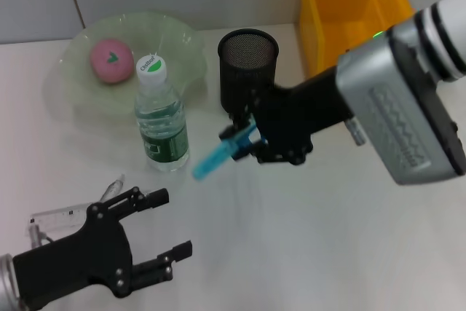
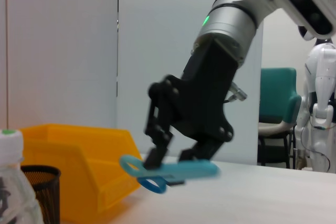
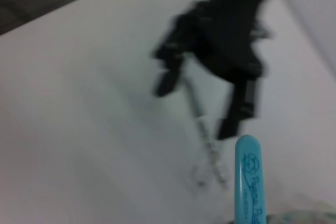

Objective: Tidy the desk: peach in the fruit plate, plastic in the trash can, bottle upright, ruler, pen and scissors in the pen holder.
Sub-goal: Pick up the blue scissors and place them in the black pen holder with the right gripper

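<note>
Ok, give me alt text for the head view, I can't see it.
The right pincer holds blue scissors above the table, beside the black mesh pen holder. An upright bottle stands before the plate holding the peach; the left pincer is open nearby.

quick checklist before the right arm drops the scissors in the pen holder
1. Right gripper jaws shut on scissors: ok.
2. Scissors lifted off the table: ok.
3. Scissors above the pen holder mouth: not ok, they hang in front of it, higher than its rim.
4. Scissors pointing down for insertion: not ok, near level in the left wrist view.
5. Bottle clear of the path: ok, upright and to the side.
6. Left gripper out of the way: ok, open near the table edge, by the ruler.
</note>
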Tool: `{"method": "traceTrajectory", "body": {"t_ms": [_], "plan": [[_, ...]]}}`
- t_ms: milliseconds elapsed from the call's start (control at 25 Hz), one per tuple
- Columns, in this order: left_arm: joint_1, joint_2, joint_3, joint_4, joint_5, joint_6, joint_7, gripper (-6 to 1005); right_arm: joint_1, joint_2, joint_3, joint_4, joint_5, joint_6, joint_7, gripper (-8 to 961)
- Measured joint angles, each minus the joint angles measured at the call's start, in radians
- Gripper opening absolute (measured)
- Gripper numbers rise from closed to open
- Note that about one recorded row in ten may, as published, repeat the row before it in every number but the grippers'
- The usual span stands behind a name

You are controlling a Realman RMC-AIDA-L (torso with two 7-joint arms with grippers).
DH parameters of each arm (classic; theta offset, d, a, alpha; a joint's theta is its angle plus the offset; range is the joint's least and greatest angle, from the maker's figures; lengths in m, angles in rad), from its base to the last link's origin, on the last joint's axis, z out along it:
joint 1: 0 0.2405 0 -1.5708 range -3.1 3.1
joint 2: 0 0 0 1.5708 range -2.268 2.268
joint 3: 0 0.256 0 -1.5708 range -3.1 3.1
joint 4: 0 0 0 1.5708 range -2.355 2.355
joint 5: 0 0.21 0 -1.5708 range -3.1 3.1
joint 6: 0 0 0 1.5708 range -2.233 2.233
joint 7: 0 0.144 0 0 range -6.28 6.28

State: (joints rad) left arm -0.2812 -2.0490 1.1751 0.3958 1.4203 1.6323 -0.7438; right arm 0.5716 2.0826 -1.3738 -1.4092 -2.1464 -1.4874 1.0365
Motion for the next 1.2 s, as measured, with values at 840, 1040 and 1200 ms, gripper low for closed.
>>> {"method": "traceTrajectory", "body": {"t_ms": [840,1040,1200], "plan": [[0.029,0.003,-0.026,0.02,-0.005,0.074,-0.004,787,-0.141,-0.005,0.469,0.218,0.649,0.14,0.09,247],[0.014,0.014,-0.068,0.025,-0.001,0.114,-0.006,787,-0.139,-0.003,0.459,0.336,0.806,0.144,0.158,251],[0.02,0.018,-0.072,0.041,-0.001,0.121,-0.004,787,-0.138,-0.006,0.463,0.369,0.854,0.136,0.29,254]]}}
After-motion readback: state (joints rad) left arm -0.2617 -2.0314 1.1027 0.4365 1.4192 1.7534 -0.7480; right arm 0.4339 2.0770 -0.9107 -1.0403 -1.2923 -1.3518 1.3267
